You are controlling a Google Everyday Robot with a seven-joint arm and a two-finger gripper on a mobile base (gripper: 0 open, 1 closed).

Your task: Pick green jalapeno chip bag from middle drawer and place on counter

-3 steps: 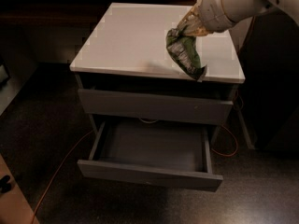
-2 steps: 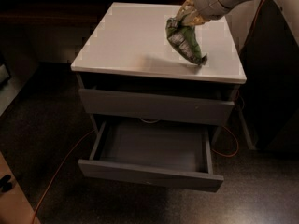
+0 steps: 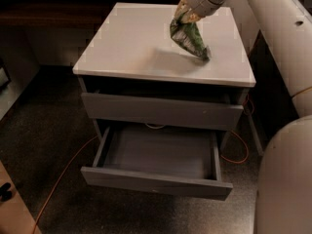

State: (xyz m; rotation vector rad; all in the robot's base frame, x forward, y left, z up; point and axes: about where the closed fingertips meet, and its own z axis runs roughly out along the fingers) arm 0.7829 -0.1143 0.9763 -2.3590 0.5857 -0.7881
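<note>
My gripper (image 3: 183,13) is starting to open on the top of the green jalapeno chip bag (image 3: 191,39), a crinkly dark green bag with silvery edges. The bag hangs tilted over the right half of the counter (image 3: 131,43), its lower corner just above or touching the slab; I cannot tell which. The middle drawer (image 3: 156,179) is pulled out below, and its dark grey inside shows nothing in it. The drawer front above it (image 3: 161,112) is shut.
My pale arm (image 3: 278,28) runs down the right side of the view, with a rounded body part (image 3: 287,179) at lower right. An orange cable (image 3: 63,174) lies on the speckled floor, left of the cabinet and behind it. Dark furniture stands behind the cabinet.
The gripper has carried the bag a little farther back over the counter. The view has not shifted, so the cabinet sits in the same place. The drawer stays open.
</note>
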